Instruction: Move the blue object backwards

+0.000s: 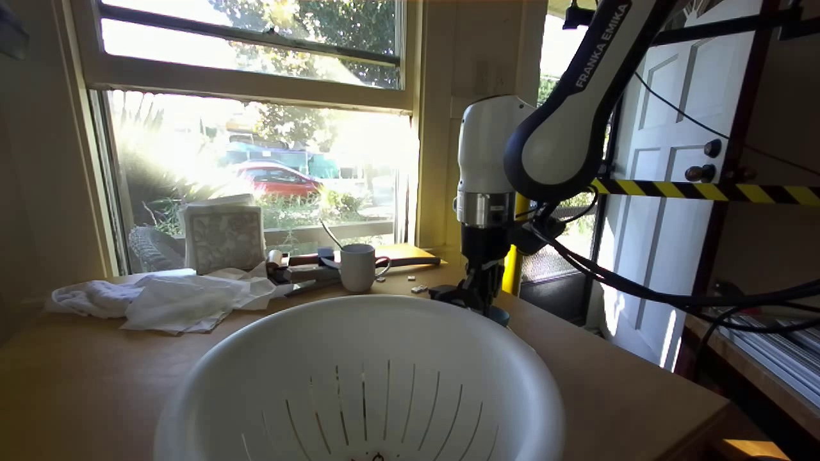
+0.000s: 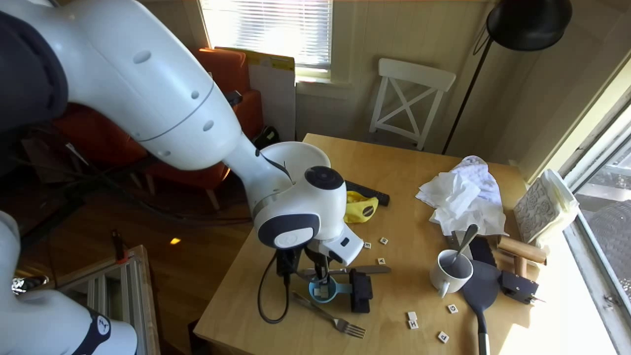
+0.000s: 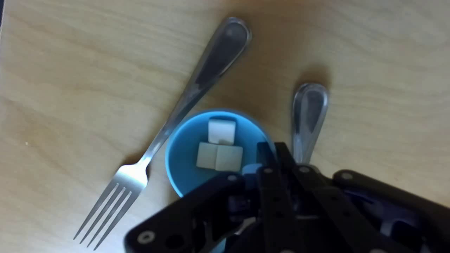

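In an exterior view, the jaws hang at a blue object (image 1: pixel 500 315) (mostly hidden) beyond a white colander (image 1: pixel 384 333); a mug (image 1: pixel 356 269) stands on the surface (image 1: pixel 608 390).

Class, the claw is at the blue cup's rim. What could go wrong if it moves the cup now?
The claw seems to pinch the cup only at one side of its rim, so it might slip or tilt. A tilt could spill the tiles inside. The fork lies close alongside, so a shifting cup may drag it.

Blue cup (image 3: pixel 185 154) partly hidden, colander (image 1: pixel 371 336) cropped
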Tool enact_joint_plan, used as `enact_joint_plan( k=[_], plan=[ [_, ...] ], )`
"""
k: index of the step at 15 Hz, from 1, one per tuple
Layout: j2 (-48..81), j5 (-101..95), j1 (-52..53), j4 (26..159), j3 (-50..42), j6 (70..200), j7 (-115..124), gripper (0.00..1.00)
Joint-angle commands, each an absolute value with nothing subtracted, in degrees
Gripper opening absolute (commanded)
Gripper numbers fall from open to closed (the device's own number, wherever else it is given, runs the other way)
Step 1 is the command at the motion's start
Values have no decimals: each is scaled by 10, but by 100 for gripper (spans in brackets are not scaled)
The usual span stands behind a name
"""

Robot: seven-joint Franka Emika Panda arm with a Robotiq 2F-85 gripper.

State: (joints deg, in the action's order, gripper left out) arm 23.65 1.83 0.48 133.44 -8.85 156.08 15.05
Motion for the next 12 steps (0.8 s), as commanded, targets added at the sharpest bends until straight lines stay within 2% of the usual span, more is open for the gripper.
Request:
enact_joint_plan(
  k=[1,11,12],
  plan=[
    [257,12,17,1306,-97,1535,184,1],
    [267,36,0,1291,-68,1485,160,2],
    [266,36,0,1290,-68,1480,162,30]
  ],
)
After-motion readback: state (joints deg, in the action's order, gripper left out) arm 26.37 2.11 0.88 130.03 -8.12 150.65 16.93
